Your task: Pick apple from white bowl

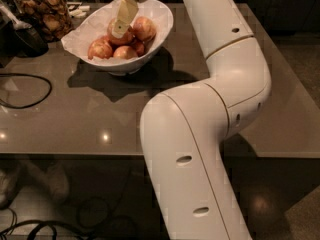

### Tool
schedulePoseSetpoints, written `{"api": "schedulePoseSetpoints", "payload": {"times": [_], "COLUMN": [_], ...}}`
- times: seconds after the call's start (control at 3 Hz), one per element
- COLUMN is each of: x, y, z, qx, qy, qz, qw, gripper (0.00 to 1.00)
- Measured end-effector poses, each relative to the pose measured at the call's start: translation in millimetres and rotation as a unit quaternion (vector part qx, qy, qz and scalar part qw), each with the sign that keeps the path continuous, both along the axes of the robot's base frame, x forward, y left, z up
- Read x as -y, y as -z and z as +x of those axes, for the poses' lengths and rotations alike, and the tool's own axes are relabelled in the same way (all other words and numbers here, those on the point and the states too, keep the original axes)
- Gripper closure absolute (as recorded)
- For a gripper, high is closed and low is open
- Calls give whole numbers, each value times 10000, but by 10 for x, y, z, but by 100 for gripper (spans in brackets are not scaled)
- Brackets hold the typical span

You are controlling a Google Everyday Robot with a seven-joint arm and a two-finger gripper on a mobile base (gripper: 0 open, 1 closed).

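The white bowl (162,21), lined with white paper, stands at the back of the table and holds several reddish-golden apples. My gripper (119,32) reaches down into the bowl from above and rests on or just over the top middle apple (126,38). More apples lie at the front left (100,49), front (125,53) and right (144,28). I cannot tell whether the gripper holds the apple.
A glass jar of brown snacks (44,11) stands left of the bowl, with a black object (22,36) beside it. A black cable (30,96) loops on the grey table (75,129). My white arm (200,134) fills the right half of the view.
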State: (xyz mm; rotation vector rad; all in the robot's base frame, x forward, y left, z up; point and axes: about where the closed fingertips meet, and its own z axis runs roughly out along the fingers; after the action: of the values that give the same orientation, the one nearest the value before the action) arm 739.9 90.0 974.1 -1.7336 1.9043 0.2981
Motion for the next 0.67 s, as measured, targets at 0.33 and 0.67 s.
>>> {"api": "schedulePoseSetpoints", "payload": {"times": [0.33,0.67], "x": [-35,-57], "y": [61,96], "z": [12,19], "qx": [-76,-121], "qy": [11,20], "qz": [4,8], "qw": [10000,9999], "gripper": [20,20]}}
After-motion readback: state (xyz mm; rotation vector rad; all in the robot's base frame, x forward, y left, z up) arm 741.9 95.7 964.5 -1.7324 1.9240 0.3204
